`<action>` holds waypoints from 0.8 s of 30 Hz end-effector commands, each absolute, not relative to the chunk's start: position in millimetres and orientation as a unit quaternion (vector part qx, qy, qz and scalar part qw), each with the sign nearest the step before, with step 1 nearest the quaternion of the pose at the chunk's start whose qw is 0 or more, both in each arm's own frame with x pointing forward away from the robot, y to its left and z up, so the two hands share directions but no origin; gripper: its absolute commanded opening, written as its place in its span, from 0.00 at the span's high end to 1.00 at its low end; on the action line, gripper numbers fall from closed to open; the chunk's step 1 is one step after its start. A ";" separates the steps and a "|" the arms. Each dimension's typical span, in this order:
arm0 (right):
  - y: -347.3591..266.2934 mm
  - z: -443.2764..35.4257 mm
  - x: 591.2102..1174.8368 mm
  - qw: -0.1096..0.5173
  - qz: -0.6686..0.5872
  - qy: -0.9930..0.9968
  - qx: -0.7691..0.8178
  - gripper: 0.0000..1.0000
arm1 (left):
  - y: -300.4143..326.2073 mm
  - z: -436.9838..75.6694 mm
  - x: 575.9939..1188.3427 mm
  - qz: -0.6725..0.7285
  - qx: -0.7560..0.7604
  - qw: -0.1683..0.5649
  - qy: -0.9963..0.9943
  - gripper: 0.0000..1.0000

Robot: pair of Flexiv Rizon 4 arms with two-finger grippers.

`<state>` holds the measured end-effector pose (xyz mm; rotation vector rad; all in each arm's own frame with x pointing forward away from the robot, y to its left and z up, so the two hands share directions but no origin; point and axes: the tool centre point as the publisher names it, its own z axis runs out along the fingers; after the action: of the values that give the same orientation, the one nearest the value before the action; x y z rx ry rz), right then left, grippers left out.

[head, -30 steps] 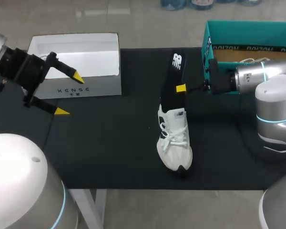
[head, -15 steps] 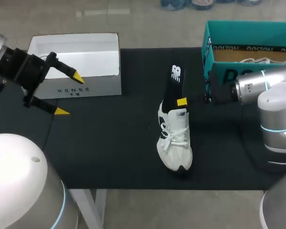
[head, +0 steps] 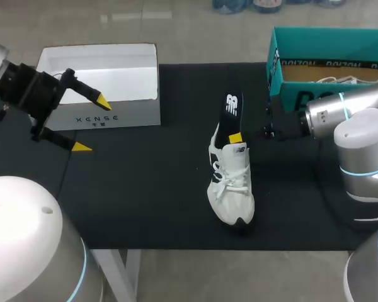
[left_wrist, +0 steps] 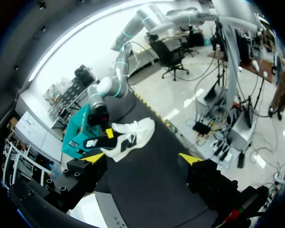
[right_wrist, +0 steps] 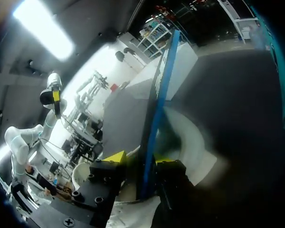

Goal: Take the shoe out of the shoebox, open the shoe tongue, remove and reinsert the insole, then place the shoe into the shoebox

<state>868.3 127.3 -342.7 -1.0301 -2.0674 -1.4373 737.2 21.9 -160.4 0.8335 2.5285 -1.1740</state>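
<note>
Right gripper (right_wrist: 140,159): both yellow-tipped fingers are opening on two sides of the insole (head: 231,106), letting go of it low down, just above the shoe's heel opening. The insole is black with a white logo. Its lower end sits inside the shoe (head: 232,185) at the heel, and the rest sticks out, tilted toward the far side of the table (head: 145,189). In the right wrist view the insole shows edge-on between the fingers, with the shoe's white body just under and ahead of them.

The shoe is white and laced. It lies on the black table about mid-table, toe toward the near edge, outside both boxes. The right arm comes in from the right, in front of the teal shoebox (head: 327,41), which stands open at the far right corner.

Left gripper (head: 91,124): fingers spread wide, nothing between them. It hangs at the left side, just in front of the open white box (head: 113,116), well apart from the shoe.
</note>
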 end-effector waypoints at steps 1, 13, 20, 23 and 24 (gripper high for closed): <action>132.6 -340.4 877.6 0.203 -0.514 -0.746 -0.372 0.15 | 22.1 -160.2 737.4 -0.400 0.285 0.115 0.864 0.00; 130.7 -335.3 899.1 0.179 -0.523 -0.743 -0.379 1.00 | 22.1 -160.2 737.4 -0.400 0.285 0.115 0.864 0.00; 127.7 -335.3 891.1 0.181 -0.524 -0.741 -0.379 1.00 | 22.1 -160.2 737.4 -0.400 0.285 0.115 0.864 0.00; 126.6 -337.5 887.1 0.183 -0.522 -0.742 -0.379 1.00 | 22.1 -160.2 737.4 -0.400 0.285 0.115 0.864 0.00; 126.3 -338.2 885.6 0.184 -0.521 -0.742 -0.380 1.00 | 22.1 -160.2 737.4 -0.400 0.285 0.115 0.864 0.00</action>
<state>890.6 127.8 -337.7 -1.0643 -2.0918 -1.4704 737.1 21.8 -160.5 0.8334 2.5284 -1.1739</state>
